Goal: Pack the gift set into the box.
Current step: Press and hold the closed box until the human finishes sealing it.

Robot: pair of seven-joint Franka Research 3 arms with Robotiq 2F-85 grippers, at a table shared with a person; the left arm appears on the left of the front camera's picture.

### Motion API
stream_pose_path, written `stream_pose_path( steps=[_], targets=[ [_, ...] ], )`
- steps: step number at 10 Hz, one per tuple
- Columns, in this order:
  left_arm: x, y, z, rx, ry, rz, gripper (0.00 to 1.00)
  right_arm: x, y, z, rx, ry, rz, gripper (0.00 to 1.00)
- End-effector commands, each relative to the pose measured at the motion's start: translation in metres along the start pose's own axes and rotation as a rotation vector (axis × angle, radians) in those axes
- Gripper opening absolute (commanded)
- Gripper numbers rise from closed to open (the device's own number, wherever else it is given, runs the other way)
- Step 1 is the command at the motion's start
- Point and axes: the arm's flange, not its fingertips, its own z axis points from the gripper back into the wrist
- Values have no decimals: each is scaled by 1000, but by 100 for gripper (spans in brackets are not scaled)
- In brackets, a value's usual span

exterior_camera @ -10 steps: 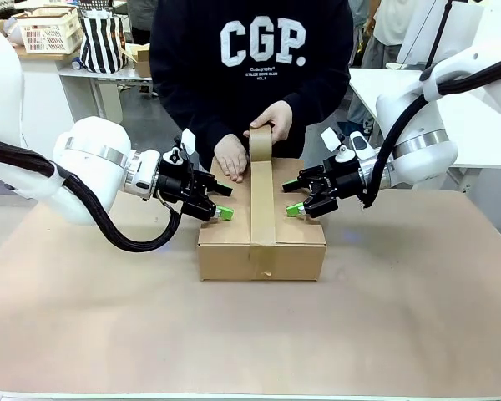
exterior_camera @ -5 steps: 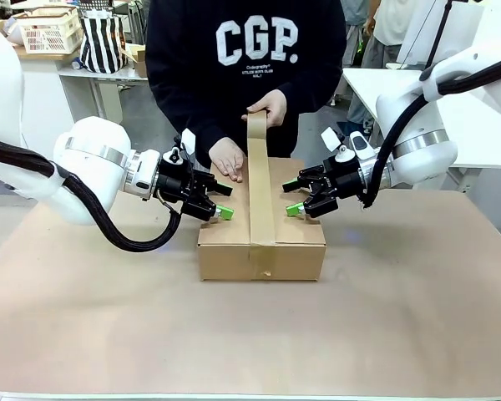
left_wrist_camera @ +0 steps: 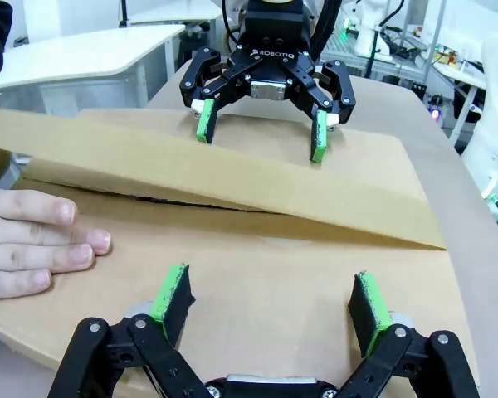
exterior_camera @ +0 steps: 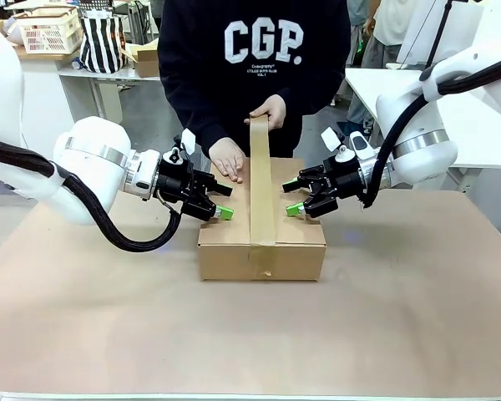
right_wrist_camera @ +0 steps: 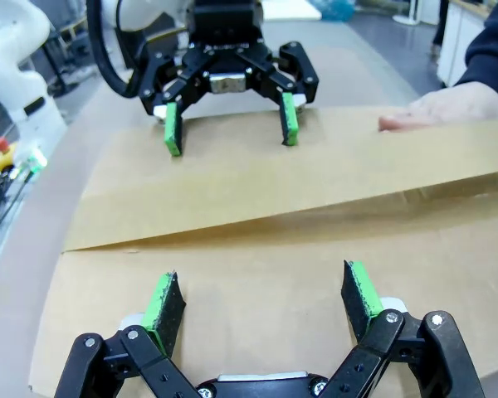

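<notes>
Box [exterior_camera: 261,238]: mid-table, flaps shut, tape [exterior_camera: 260,180] stuck only at its near edge and front side. Person's hand [exterior_camera: 270,111] still holds the free strip up; other hand [exterior_camera: 229,159] presses the lid. Left gripper [exterior_camera: 221,211] and right gripper [exterior_camera: 293,209]: fingers spread, empty, unmoved on the flaps. Sealing judged under way.

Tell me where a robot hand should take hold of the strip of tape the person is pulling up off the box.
Probably the raised middle of the tape strip, pinched across its flat faces from one side. That stretch stands clear of the box, between the person's hand above and the stuck part below. The open left hand and right hand already flank it.
</notes>
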Motion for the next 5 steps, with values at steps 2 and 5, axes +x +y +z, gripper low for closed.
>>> stream_pose_path(
  steps=[2, 5],
  targets=[
    [-4, -2, 0, -2, 2, -11, 100, -3, 1, -1, -3, 9, -2, 100],
    [-4, -2, 0, -2, 2, -11, 100, -3, 1, -1, -3, 9, -2, 100]
  ],
)
